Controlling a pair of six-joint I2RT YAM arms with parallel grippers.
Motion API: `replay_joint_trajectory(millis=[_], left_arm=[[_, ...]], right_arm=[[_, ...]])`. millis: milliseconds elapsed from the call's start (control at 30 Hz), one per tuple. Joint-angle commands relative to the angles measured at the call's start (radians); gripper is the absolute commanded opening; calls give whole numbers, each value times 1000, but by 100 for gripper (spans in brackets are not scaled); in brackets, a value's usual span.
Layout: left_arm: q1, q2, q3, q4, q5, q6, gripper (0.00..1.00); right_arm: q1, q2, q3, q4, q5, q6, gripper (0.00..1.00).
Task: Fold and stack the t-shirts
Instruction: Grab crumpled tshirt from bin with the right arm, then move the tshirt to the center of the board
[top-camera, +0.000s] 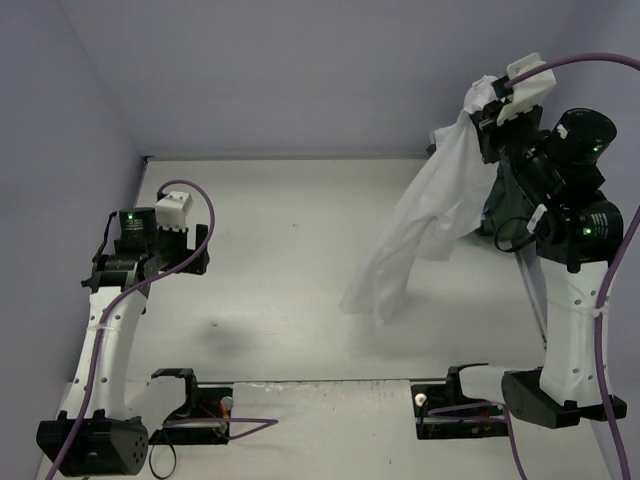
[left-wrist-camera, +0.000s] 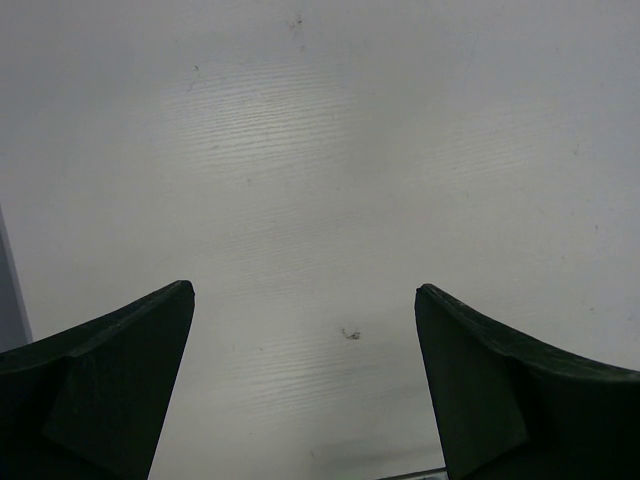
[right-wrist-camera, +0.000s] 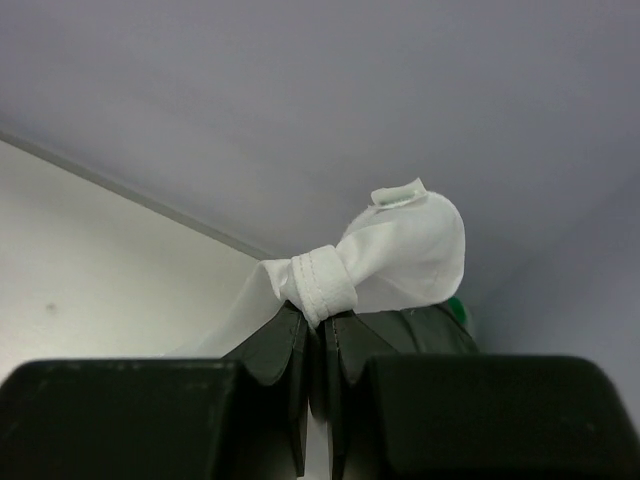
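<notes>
A white t-shirt (top-camera: 440, 200) hangs in the air at the right. Its top corner is pinched high up by my right gripper (top-camera: 489, 108), and its lower end (top-camera: 375, 295) trails down to the table. In the right wrist view the gripper (right-wrist-camera: 320, 315) is shut on a bunched, stitched hem of the white t-shirt (right-wrist-camera: 405, 250). A speck of bright green (right-wrist-camera: 457, 310) shows behind the right finger. My left gripper (top-camera: 190, 262) hovers low over the table's left side; its fingers stand wide open with nothing between them (left-wrist-camera: 303, 290).
Dark and bluish cloth (top-camera: 497, 205) lies partly hidden behind the right arm. The white table (top-camera: 290, 260) meets the grey-violet back wall and the left wall. The table's front edge carries both arm bases and cables (top-camera: 230, 425).
</notes>
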Motion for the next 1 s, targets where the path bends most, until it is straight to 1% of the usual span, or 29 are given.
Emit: replay_joint_trajectory(millis=[0, 67, 100, 200, 333, 367, 433, 467, 500, 533, 600, 633, 667, 700, 767, 833, 867, 967], left_arm=[[8, 0, 33, 37, -16, 1, 86], [8, 2, 36, 37, -16, 1, 86], [6, 5, 37, 36, -16, -2, 86], [6, 14, 43, 36, -10, -5, 86], [6, 10, 46, 36, -5, -10, 86], [6, 5, 43, 36, -3, -10, 86], [6, -9, 38, 39, -2, -10, 86], [6, -13, 33, 40, -3, -8, 86], [8, -19, 26, 40, -3, -8, 86], [6, -21, 23, 42, -5, -7, 86], [6, -27, 14, 43, -8, -4, 86], [6, -29, 12, 42, -8, -4, 86], [6, -32, 9, 46, -10, -4, 86], [6, -36, 4, 50, -8, -4, 86], [6, -42, 3, 53, -8, -4, 86], [8, -47, 0, 54, -10, -4, 86], [8, -47, -2, 56, -7, -4, 86], [9, -49, -8, 59, -8, -4, 86]], right_arm=[[-6, -13, -36, 91, 323, -81, 0], [-14, -21, -46, 105, 408, -96, 0], [-17, -24, -43, 116, 477, -102, 0], [-17, -16, -6, 124, 552, -109, 0], [-16, 1, 16, 95, 485, -73, 0], [-14, 7, 13, 82, 418, -63, 0], [4, 15, -23, 71, 349, -31, 0], [15, 18, -38, 68, 282, -20, 0], [35, 28, -52, 67, 271, -11, 0], [99, 34, -79, 67, 267, -6, 0], [173, 62, -106, 67, 283, -6, 0], [229, 76, -115, 67, 278, -3, 0], [240, 106, -124, 65, 257, 14, 0], [245, 125, -123, 64, 194, 26, 0], [283, 178, -112, 59, 159, 31, 0], [328, 217, -92, 55, 161, 23, 0], [372, 257, -78, 50, 166, 20, 0], [415, 330, -6, 42, 178, 16, 0]])
